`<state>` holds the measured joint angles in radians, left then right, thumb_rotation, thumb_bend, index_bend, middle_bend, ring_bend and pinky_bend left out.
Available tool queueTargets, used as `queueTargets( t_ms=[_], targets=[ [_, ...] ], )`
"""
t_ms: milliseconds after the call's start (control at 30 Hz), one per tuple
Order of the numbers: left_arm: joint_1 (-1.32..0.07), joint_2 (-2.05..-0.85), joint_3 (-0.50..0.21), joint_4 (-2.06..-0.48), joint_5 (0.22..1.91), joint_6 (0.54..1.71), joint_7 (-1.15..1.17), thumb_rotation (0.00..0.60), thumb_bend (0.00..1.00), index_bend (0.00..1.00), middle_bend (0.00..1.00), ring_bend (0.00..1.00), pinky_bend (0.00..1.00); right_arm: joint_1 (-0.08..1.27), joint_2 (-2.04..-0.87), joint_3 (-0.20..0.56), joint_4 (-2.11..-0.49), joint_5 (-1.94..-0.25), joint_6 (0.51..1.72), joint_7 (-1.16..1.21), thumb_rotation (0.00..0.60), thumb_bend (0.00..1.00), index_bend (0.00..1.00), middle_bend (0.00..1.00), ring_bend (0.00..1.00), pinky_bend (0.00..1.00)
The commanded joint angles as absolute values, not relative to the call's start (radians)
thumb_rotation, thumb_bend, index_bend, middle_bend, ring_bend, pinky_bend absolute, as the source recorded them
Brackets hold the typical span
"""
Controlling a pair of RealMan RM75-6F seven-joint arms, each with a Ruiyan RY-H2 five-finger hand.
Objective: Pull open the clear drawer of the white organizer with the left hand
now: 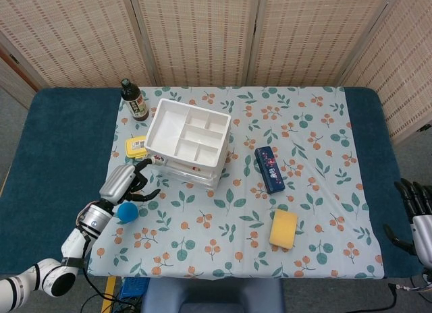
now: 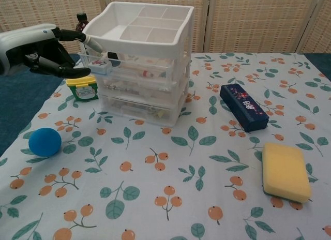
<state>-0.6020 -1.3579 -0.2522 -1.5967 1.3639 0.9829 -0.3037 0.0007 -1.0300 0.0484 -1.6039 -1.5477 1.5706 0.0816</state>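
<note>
The white organizer (image 1: 187, 139) stands on the leaf-print cloth, with an open compartment tray on top and clear drawers stacked below. In the chest view its top clear drawer (image 2: 134, 69) juts a little to the left under the tray (image 2: 139, 30). My left hand (image 2: 39, 51) hovers just left of that drawer with fingers spread, one fingertip (image 2: 89, 43) reaching the tray's corner; it holds nothing. From the head view the left hand (image 1: 125, 181) lies at the organizer's near-left corner. My right hand (image 1: 415, 208) is at the table's right edge, fingers apart and empty.
A dark bottle (image 1: 134, 100) stands behind the organizer's left side and a yellow-lidded jar (image 2: 83, 87) sits beside it. A blue ball (image 2: 45, 141) lies below the left hand. A navy box (image 2: 244, 106) and a yellow sponge (image 2: 285, 171) lie to the right.
</note>
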Motion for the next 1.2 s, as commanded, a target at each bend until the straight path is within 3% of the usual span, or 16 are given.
queueTargets(
  t_ms=[33, 667, 1200],
  targets=[
    [-0.612, -1.359, -0.248, -1.59, 1.361, 0.979, -0.291, 0.6, 0.27, 0.25, 0.97, 1.0, 1.0, 0.001, -1.03, 0.049, -1.604, -1.548, 1.57, 0.081, 0.6, 0.31, 0.0, 0.04, 0.0, 0.01],
    [-0.681, -1.362, -0.238, -1.541, 1.299, 0.928, -0.172, 0.6, 0.27, 0.25, 0.97, 1.0, 1.0, -0.01, -1.04, 0.05, -1.578, -1.531, 1.572, 0.11, 0.6, 0.31, 0.0, 0.04, 0.0, 0.01],
    [-0.687, -1.343, -0.213, -1.563, 1.314, 0.956, -0.135, 0.6, 0.27, 0.37, 0.97, 1.0, 1.0, -0.011, -1.044, 0.052, -1.565, -1.528, 1.568, 0.122, 0.6, 0.31, 0.0, 0.04, 0.0, 0.01]
  ],
)
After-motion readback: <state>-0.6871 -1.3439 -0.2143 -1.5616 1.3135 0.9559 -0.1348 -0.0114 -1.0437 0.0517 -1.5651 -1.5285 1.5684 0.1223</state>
